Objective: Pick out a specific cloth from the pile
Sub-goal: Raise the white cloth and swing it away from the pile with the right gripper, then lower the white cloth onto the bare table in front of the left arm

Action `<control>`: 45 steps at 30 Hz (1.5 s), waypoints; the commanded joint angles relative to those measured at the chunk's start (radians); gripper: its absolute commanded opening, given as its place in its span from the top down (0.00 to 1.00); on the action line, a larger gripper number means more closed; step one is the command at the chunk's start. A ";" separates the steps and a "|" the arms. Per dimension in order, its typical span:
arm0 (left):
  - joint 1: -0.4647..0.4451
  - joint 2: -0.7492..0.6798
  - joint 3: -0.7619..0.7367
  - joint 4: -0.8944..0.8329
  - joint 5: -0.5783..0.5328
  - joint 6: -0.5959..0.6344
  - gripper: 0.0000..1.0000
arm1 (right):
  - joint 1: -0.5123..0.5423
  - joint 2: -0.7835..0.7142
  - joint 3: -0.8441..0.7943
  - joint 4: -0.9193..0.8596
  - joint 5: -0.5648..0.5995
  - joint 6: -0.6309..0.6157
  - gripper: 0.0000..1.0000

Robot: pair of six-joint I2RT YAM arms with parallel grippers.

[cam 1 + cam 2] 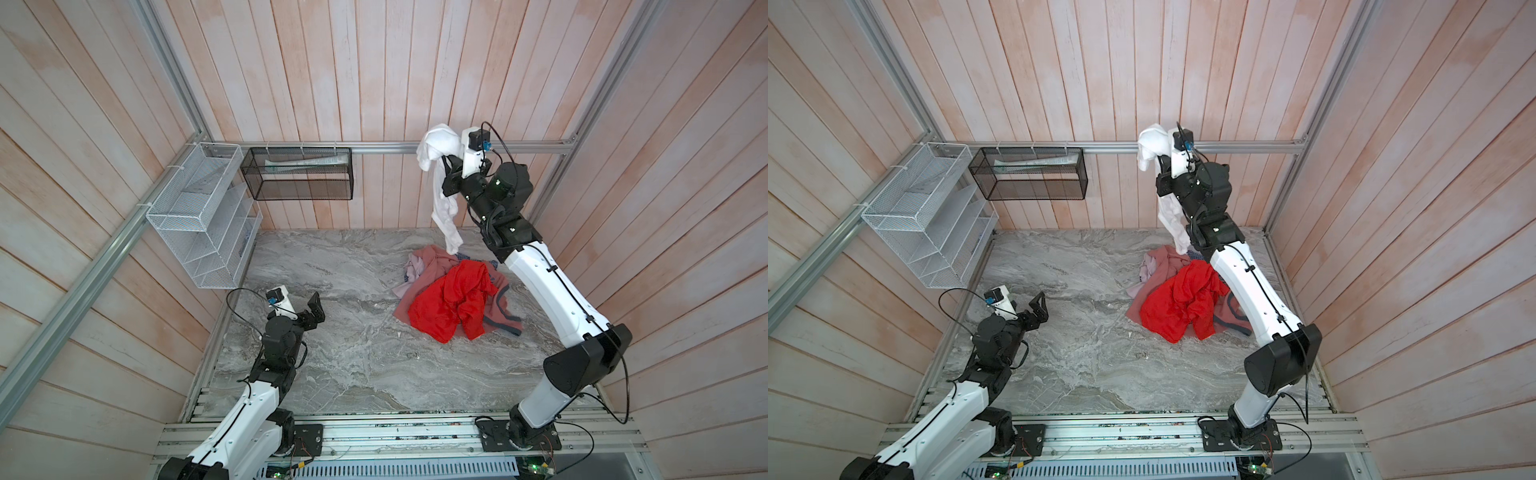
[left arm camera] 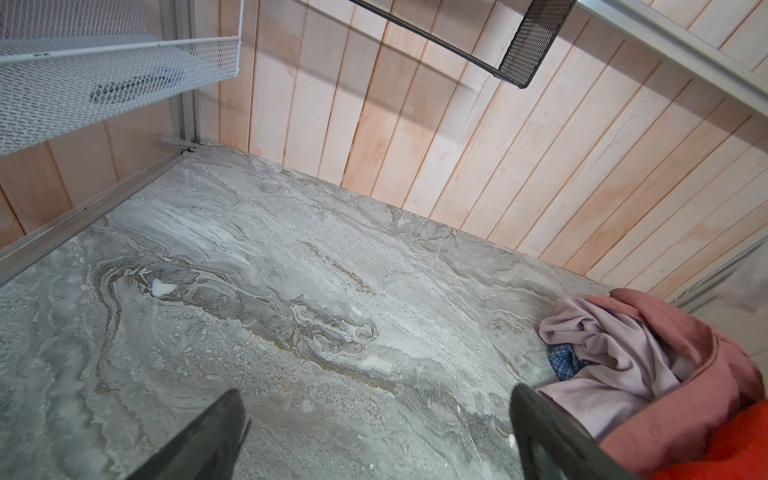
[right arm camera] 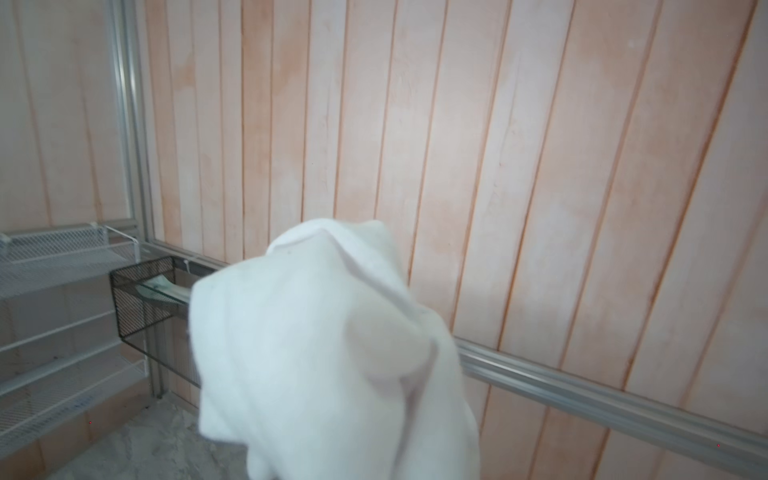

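The cloth (image 1: 439,143) (image 1: 1153,143) is plain white and hangs high near the back wall. My right gripper (image 1: 448,163) (image 1: 1163,167) is shut on it. The cloth drapes over the jaws and fills the right wrist view (image 3: 324,353), hiding the fingers. Its lower end dangles down to the back of the pile (image 1: 453,299) (image 1: 1183,303); I cannot tell if it touches. The pile holds a bright red garment on top, dusty pink, pale lilac and blue patterned cloth (image 2: 644,361). My left gripper (image 1: 316,307) (image 1: 1038,308) (image 2: 376,419) is open and empty over the table, left of the pile.
A white mesh rack (image 1: 199,216) hangs on the left wall. A black mesh basket (image 1: 299,174) hangs from the aluminium rail (image 1: 374,147) at the back. The grey marble table (image 1: 332,353) is walled in by wooden panels.
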 commanded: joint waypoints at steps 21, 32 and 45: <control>0.002 -0.162 -0.056 -0.103 -0.149 -0.061 0.00 | 0.334 0.343 0.221 0.026 -0.048 0.215 1.00; 0.003 -0.232 -0.078 -0.136 -0.180 -0.090 0.00 | 0.428 0.613 0.563 -0.137 -0.078 0.232 1.00; 0.001 -0.225 -0.087 -0.119 -0.161 -0.088 0.00 | 0.428 0.546 0.396 -0.068 0.015 0.191 1.00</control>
